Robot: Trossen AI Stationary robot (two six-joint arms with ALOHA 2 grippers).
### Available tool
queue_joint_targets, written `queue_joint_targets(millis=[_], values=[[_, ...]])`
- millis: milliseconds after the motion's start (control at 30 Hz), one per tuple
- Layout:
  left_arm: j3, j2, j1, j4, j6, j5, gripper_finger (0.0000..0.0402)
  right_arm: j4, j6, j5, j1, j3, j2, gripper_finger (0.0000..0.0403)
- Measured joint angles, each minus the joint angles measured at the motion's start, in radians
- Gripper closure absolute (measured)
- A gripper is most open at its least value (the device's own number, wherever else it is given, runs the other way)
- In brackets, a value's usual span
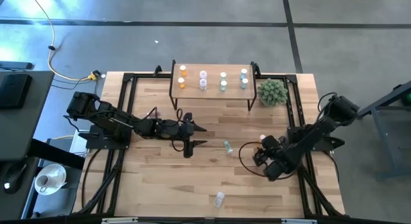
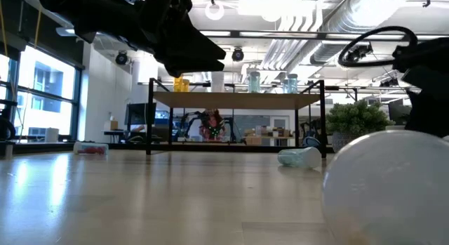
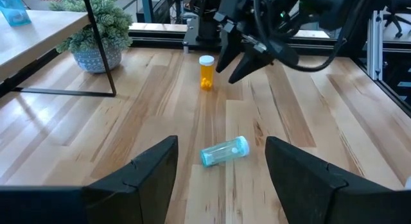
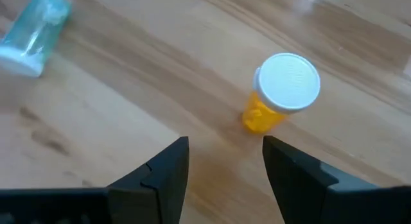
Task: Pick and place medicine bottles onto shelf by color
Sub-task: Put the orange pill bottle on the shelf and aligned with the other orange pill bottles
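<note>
Right claw (image 4: 225, 163) hangs just above an upright orange bottle (image 4: 277, 95), jaws parted, nothing between them; bottle stands free on the counter (image 1: 160, 185), about 3 o'clock from counter centre. Left claw (image 3: 221, 179) sits near centre at 9 o'clock side, jaws wide apart, empty, aimed at a teal bottle (image 3: 224, 151) lying on its side just ahead of it.

Progress, as I judge it: roughly two thirds done. Shelf (image 1: 212, 90) at 12 o'clock carries four colour columns of two: orange (image 1: 183, 70), pink-white (image 1: 203, 75), green (image 1: 223, 76), blue (image 1: 244, 73). Left on the counter: the orange one, the teal one, a pale bottle (image 1: 219, 199) tipped over at 6 o'clock, and a small reddish one (image 2: 91, 149) lying flat at the left side in the low view.

Materials: bottles are translucent tinted plastic cylinders, smooth white round caps. Shelf is a light-wood board on thin black metal legs. Counter is pale planked wood, slight sheen. Spiky green plant ball (image 1: 271, 91) in a pot beside the shelf's right end.
</note>
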Motion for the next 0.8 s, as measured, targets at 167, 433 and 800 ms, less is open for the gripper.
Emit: queue_joint_targets(millis=[167,433,800], values=[[0.0,0.0,0.0,0.0,0.035,0.0,0.0178,0.0,0.079,0.011,0.0,0.0,0.063,0.0212],[0.0,0.0,0.0,0.0,0.036,0.0,0.0178,0.003,0.16,0.058,-0.001,0.0,0.174,0.0212],[0.0,0.0,0.0,0.0,0.035,0.0,0.0178,-0.001,0.233,0.121,-0.004,0.0,0.258,0.022]])
